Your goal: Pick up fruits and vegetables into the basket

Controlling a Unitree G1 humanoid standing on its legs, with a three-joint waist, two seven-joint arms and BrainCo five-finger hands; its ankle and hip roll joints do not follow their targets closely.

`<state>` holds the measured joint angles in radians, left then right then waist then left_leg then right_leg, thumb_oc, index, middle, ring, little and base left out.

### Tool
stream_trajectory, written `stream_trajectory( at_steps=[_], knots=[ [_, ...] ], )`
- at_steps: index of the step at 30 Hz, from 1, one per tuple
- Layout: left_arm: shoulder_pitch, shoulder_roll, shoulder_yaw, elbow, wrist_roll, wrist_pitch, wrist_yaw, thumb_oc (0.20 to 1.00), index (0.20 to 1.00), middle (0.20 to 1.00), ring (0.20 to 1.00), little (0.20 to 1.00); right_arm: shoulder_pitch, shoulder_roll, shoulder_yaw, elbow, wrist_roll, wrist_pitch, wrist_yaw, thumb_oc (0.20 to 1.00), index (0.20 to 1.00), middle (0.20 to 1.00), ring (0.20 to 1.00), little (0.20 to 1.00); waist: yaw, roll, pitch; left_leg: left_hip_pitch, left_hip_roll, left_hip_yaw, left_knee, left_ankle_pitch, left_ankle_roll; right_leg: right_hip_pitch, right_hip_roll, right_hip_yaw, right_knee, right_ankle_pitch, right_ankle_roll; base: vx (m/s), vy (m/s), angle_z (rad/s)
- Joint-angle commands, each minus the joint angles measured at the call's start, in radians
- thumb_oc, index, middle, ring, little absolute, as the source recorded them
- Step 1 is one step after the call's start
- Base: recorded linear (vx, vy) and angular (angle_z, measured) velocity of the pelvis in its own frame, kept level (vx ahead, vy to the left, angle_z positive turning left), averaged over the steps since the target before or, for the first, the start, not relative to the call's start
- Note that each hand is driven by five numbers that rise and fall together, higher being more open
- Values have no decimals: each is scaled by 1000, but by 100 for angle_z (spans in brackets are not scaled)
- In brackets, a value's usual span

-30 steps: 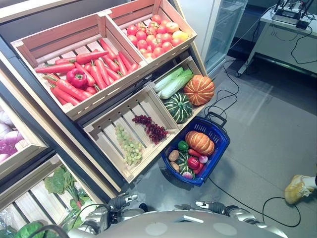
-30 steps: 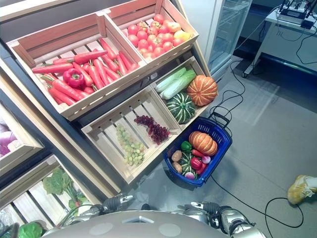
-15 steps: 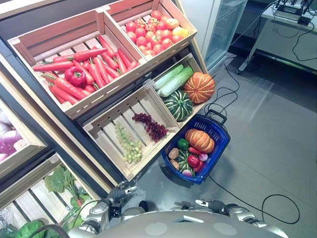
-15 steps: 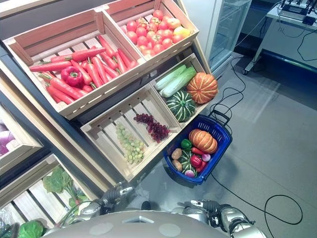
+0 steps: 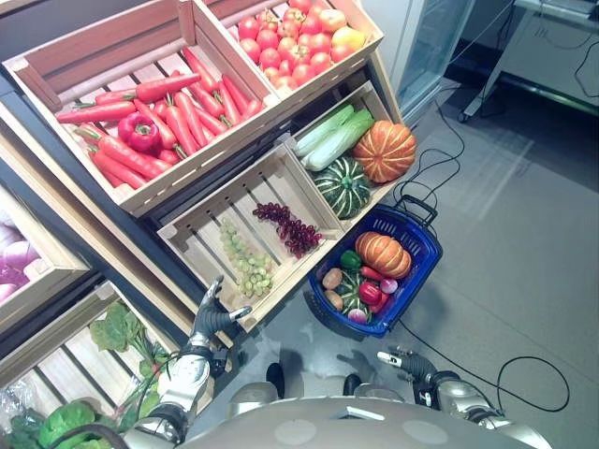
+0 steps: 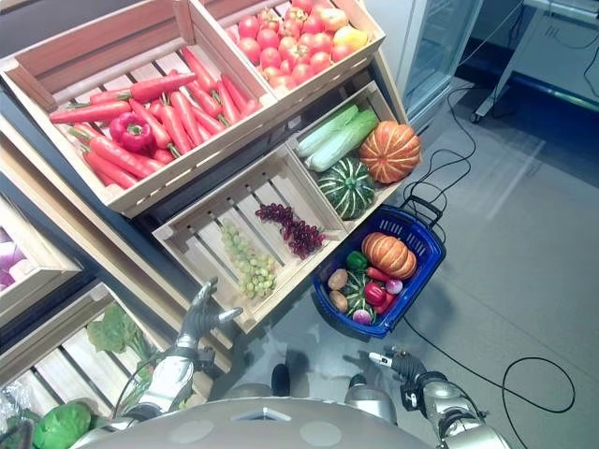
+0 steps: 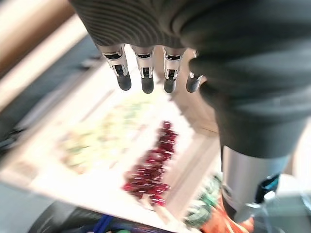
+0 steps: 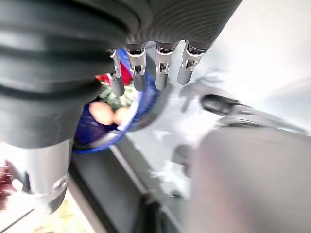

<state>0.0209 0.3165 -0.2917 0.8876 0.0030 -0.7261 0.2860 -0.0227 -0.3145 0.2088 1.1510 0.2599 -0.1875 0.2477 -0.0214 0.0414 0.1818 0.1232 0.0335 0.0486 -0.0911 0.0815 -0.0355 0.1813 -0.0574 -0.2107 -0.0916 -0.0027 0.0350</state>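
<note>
Grey shop floor before a slanted wooden produce rack. Left eye view: the blue basket (image 5: 421, 251), right of centre, already holds a small pumpkin (image 5: 382, 253) and mixed vegetables. The slatted crate (image 5: 201, 210) at centre holds green grapes (image 5: 243, 265) and red grapes (image 5: 290, 231). The left hand (image 5: 211, 313), lower left, is raised toward the crate's front rail, fingers spread and empty, touching nothing.

Right eye view: the right hand (image 6: 401, 363), lower right, hangs low over the floor, below the basket.

Left wrist view: fingers (image 7: 121, 74) straight and slightly apart, above both grape bunches, holding nothing.

Right wrist view: fingers (image 8: 137, 72) relaxed, straight, empty; the basket's rim shows just past them.

Judgement: a grape bunch is probably the next pick. Close round the bunch's bulk, not single berries, and lift clear of the rail.
</note>
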Motion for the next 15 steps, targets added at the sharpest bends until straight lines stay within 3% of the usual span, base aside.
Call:
stream_trajectory(
  at_steps=[1,3,6,8,10,15],
  knots=[
    [-54,68,38,-145,102,-61,102,1000,1000,1000,1000,1000,-26,-24,-13,-102,52,-82,-35,1000,1000,1000,1000,1000,20,-18,43,25,-62,48,32,-119,58,-78,-7,24,90,-14,15,28,11,4],
    [-44,97,55,-217,122,-45,117,1000,1000,1000,1000,1000,-7,-36,-17,-167,54,-78,-48,1000,1000,1000,1000,1000,18,-15,48,12,-61,46,40,-119,59,-92,-10,20,105,-20,13,13,16,5],
    [-51,175,63,-334,330,-69,187,1000,1000,1000,1000,1000,8,-70,-14,-319,23,-74,-85,1000,1000,1000,1000,1000,3,-3,80,-54,-59,52,90,-121,59,-172,-17,16,179,-42,3,-95,53,2],
    [-83,222,40,-379,460,-49,237,1000,1000,1000,1000,1000,3,-97,-7,-386,17,-66,-91,1000,1000,1000,1000,1000,-12,8,112,-95,-61,55,134,-124,59,-224,-18,15,243,-60,-5,-126,77,-1],
    [-123,272,12,-417,559,-1,283,1000,1000,1000,1000,1000,-4,-125,-1,-433,17,-59,-95,1000,1000,1000,1000,1000,-28,19,142,-123,-61,61,169,-126,55,-264,-22,14,298,-76,-8,-65,86,-4],
    [-245,410,-49,-486,628,132,293,1000,1000,1000,1000,1000,-17,-174,13,-518,60,-38,-102,1000,1000,1000,1000,1000,-59,35,194,-168,-61,73,218,-127,52,-322,-33,20,387,-103,-9,-3,63,-7]
  ],
)
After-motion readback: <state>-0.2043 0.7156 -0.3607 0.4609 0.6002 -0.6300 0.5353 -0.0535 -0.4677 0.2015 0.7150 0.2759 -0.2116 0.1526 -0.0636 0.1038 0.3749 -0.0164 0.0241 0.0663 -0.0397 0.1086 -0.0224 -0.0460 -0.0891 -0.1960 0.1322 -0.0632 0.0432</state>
